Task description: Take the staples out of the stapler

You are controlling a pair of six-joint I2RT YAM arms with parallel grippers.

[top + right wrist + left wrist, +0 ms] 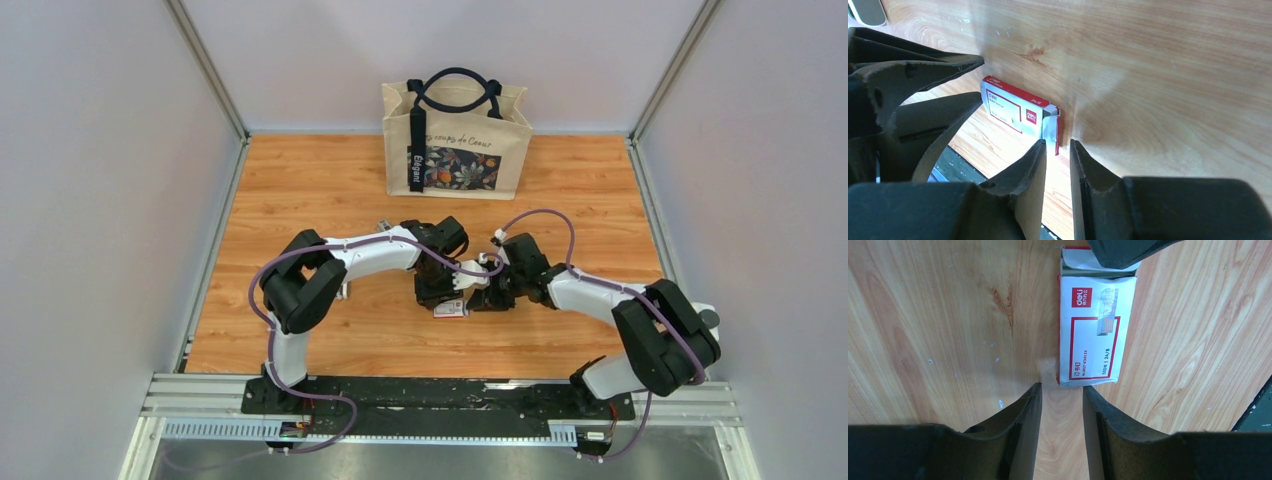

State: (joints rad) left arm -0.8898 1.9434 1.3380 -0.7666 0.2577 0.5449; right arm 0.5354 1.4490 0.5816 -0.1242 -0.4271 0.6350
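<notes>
A small white and red staple box (450, 308) lies flat on the wooden table between my two grippers. In the left wrist view the box (1095, 330) lies just beyond my left gripper (1062, 390), which is open and empty at its closed end. The far end of the box is open, with staples (1098, 275) showing inside. My right gripper (1058, 145) is slightly open and empty, its tips at the open flap of the box (1013, 112). The stapler does not show clearly in any view.
A beige tote bag (455, 140) stands at the back middle. A small metallic item (382, 224) peeks out behind my left forearm. A grey rounded object (868, 11) sits at the right wrist view's top left. Grey walls bound the table.
</notes>
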